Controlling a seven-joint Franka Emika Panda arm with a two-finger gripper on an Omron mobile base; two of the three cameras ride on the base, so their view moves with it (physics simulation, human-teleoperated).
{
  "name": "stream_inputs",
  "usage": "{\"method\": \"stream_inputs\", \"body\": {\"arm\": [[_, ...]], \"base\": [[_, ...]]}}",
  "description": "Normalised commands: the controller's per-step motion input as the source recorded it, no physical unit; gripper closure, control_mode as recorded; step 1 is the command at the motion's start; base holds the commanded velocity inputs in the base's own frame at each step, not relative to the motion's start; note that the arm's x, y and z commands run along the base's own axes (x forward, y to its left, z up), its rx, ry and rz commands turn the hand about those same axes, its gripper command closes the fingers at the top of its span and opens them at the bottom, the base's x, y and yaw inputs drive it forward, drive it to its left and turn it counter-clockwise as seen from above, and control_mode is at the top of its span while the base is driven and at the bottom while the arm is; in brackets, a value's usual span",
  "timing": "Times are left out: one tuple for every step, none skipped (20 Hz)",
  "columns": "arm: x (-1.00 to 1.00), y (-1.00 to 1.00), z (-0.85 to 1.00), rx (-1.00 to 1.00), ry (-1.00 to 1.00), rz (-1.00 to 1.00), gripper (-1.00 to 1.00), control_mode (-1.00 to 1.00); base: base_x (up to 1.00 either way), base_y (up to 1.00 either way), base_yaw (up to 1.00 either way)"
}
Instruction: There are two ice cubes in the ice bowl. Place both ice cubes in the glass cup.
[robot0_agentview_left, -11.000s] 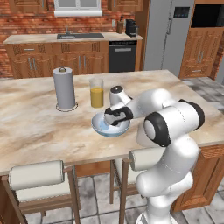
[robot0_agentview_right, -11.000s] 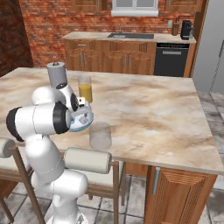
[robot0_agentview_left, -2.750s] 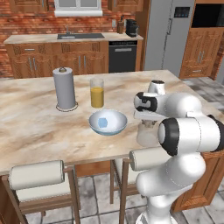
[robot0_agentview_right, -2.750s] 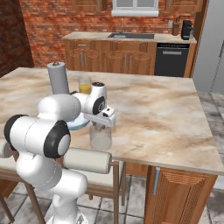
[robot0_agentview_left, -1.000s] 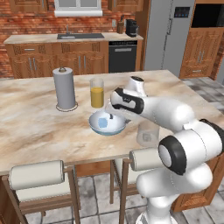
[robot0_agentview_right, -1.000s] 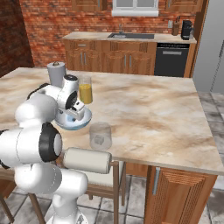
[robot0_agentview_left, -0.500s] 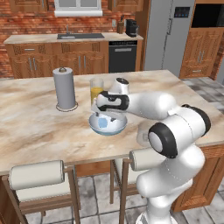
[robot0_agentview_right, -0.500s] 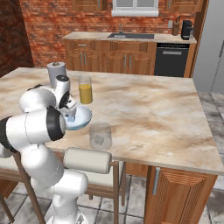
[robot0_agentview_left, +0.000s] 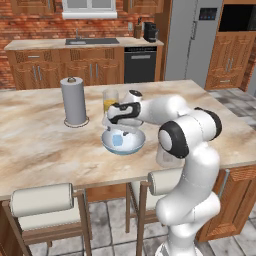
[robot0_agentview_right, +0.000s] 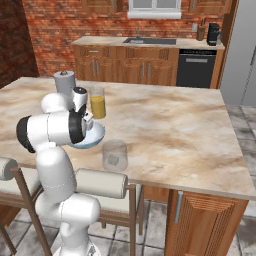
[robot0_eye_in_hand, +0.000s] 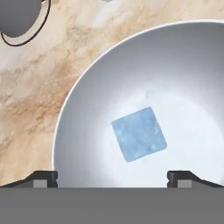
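While over bowl: claw (robot0_eye_in_hand: 112, 177) spread wide, grasping nothing.
Blue ice cube (robot0_eye_in_hand: 139, 134): lying in ice bowl (robot0_agentview_left: 131, 146), below claw.
Whitish cube (robot0_agentview_right: 113, 160): inside glass cup (robot0_agentview_right: 115, 149), on counter (robot0_agentview_right: 180, 120) beside bowl.

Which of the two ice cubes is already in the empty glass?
The whitish-grey ice cube: it lies at the bottom of the glass cup near the counter's front edge. The light blue ice cube lies in the ice bowl, under the open gripper.
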Motion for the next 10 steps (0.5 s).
{"method": "stream_inputs", "body": {"arm": [[0.43,0.00,-0.16,-0.02,0.04,0.09,-1.00,-1.00],[0.18,0.00,-0.24,-0.04,0.05,0.11,-1.00,-1.00],[0.03,0.00,-0.30,-0.06,0.05,0.11,-1.00,-1.00],[0.00,0.00,-0.36,-0.07,0.06,0.10,-1.00,-1.00],[0.00,-0.01,-0.36,-0.07,0.07,0.07,-1.00,-1.00],[0.00,0.00,-0.36,-0.07,0.05,0.07,-1.00,-1.00],[0.00,0.00,-0.34,-0.07,0.04,0.07,-1.00,-1.00],[0.00,0.00,-0.30,-0.06,0.04,0.07,-1.00,-1.00],[0.00,0.00,-0.26,-0.05,0.04,0.07,-1.00,-1.00],[0.00,0.00,-0.22,-0.05,0.02,0.06,-1.00,-1.00]], "base": [[0.00,0.00,0.00],[0.00,0.00,0.00],[0.00,0.00,0.00],[0.00,0.00,0.00],[0.00,0.00,0.00],[0.00,0.00,0.00],[0.00,0.00,0.00],[0.00,0.00,0.00],[0.00,0.00,0.00],[0.00,0.00,0.00]]}}
